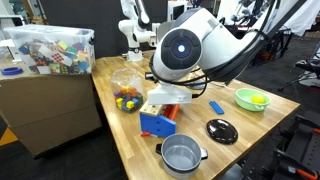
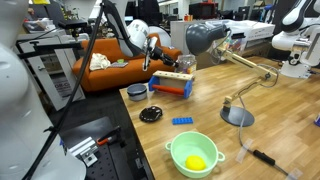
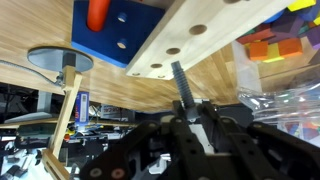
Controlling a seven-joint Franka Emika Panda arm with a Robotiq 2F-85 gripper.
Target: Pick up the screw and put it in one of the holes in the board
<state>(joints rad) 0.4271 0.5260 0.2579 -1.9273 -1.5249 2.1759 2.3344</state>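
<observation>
1. Bench [image 1: 122,138] of pale, grained wood carries the things; beside it a clear plastic bin [image 1: 30,40] holds mixed coloured blocks.
2. Round green plastic bowl [image 2: 175,150] holds one yellow object; a shiny steel pot [image 1: 182,165] stands open-topped, with a flat black lid [image 1: 222,130] near it.
3. Smooth pale wooden board [image 3: 205,35] is joined to two blue plastic end panels; round dark holes [image 3: 172,51] run along it; an orange rod lies level between the panels.
4. Black hand [image 3: 188,108] is clamped tight on the screw [image 3: 180,82]; its grey threaded tip points at the board's edge, just by a hole; contact cannot be told.
</observation>
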